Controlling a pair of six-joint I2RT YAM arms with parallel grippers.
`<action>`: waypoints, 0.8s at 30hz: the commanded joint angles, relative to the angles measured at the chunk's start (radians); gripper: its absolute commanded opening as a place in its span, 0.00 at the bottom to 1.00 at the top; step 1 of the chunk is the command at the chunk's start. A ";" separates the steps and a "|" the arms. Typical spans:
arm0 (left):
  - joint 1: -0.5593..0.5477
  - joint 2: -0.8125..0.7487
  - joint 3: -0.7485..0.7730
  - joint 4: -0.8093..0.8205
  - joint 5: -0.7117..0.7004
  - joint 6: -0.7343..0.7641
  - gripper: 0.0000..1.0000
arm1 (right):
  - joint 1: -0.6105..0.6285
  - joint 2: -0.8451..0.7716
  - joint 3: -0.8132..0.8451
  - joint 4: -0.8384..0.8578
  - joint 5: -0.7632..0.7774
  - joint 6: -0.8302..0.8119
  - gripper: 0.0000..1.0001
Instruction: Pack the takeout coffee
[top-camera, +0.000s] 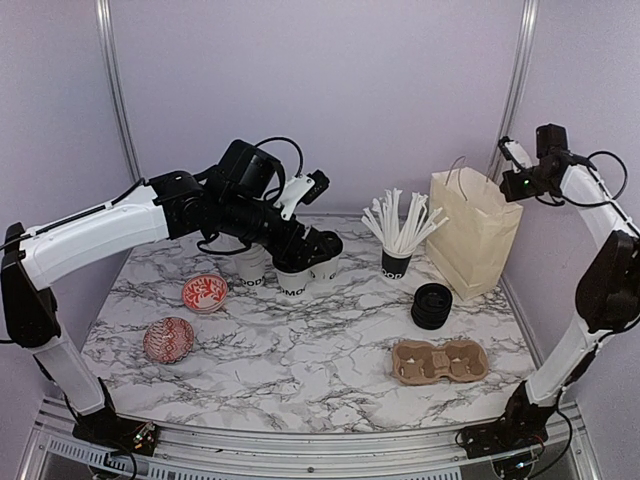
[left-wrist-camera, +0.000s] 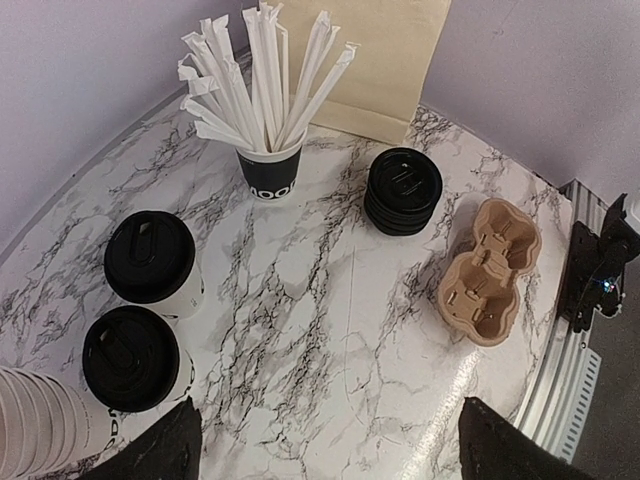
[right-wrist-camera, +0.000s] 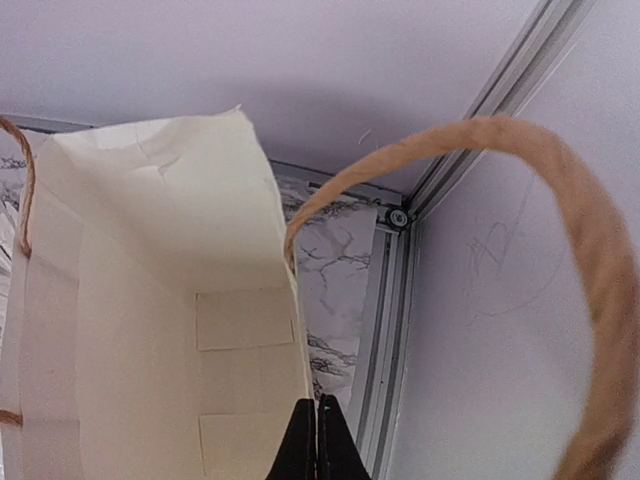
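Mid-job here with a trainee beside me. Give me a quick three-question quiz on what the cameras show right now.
1. True or false: the lidded coffee cups already sit in the cardboard carrier.
2. Which gripper stands open? A) left gripper B) right gripper C) both
3. How many lidded coffee cups show in the left wrist view?

Key
1. False: they stand on the marble table and the carrier is empty.
2. A: the right one's jaws are shut by the rim of the paper bag.
3. Two.
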 joint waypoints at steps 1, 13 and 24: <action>0.001 -0.033 -0.004 0.015 -0.010 -0.004 0.90 | 0.005 -0.121 0.032 0.077 -0.022 0.030 0.00; 0.001 -0.146 -0.058 0.012 -0.231 -0.071 0.99 | 0.137 -0.348 0.052 0.117 -0.207 0.010 0.00; 0.006 -0.333 -0.153 -0.019 -0.713 -0.076 0.99 | 0.222 -0.400 0.109 0.119 -0.696 0.078 0.00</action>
